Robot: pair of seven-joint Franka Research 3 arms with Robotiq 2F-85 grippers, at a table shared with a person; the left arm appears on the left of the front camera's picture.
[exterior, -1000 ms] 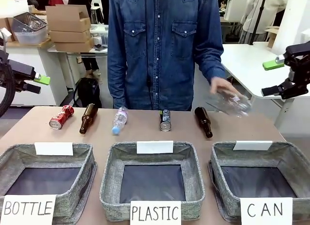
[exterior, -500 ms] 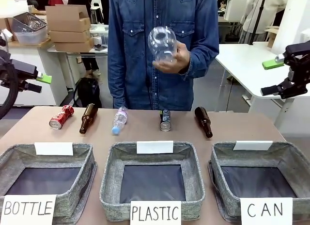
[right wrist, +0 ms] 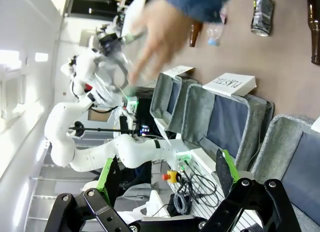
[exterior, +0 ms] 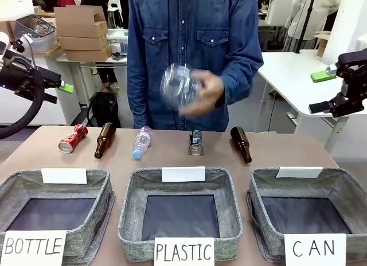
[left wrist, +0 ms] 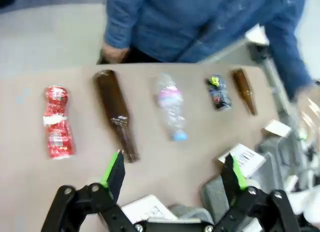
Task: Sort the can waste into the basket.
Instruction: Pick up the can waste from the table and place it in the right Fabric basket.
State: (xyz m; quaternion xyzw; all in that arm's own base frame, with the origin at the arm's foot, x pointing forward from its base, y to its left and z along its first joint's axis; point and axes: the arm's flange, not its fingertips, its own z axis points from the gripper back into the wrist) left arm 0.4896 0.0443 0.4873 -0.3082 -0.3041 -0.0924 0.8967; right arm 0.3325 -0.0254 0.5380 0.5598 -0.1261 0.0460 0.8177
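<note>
The left gripper (exterior: 57, 93) hangs in the air at 9 o'clock in the front view, off the left end of the desk (exterior: 172, 158). Its jaws stand wide open and hold nothing. In its own wrist view the left gripper (left wrist: 173, 174) looks down on the row of waste, green pads well apart and touching none of it. The right gripper (exterior: 321, 92) hangs at 3 o'clock, beyond the desk's right end, jaws also spread wide and bare (the right gripper (right wrist: 166, 176) shows the same gap from its wrist).

The red can (exterior: 72, 138) lies on its side at the far left of the row, at 12 o'clock from the BOTTLE basket (exterior: 104, 178). A brown bottle (exterior: 104, 140) lies just beside it at its 3 o'clock, not touching. From the left wrist the red can (left wrist: 56, 122) sits at 9 o'clock.

Next along are a plastic bottle (exterior: 141, 143) and the dark can (exterior: 196, 142), which lies at 12 o'clock from the PLASTIC basket (exterior: 127, 208). A second brown bottle (exterior: 241, 144) lies near it at its 3 o'clock.

The person's hand (exterior: 203, 94), blurred, holds a clear bottle (exterior: 176, 85) in the air at 12 o'clock above the dark can.

The CAN basket (exterior: 350, 177) stands at 5 o'clock on the desk's near edge, its dark lining showing.
</note>
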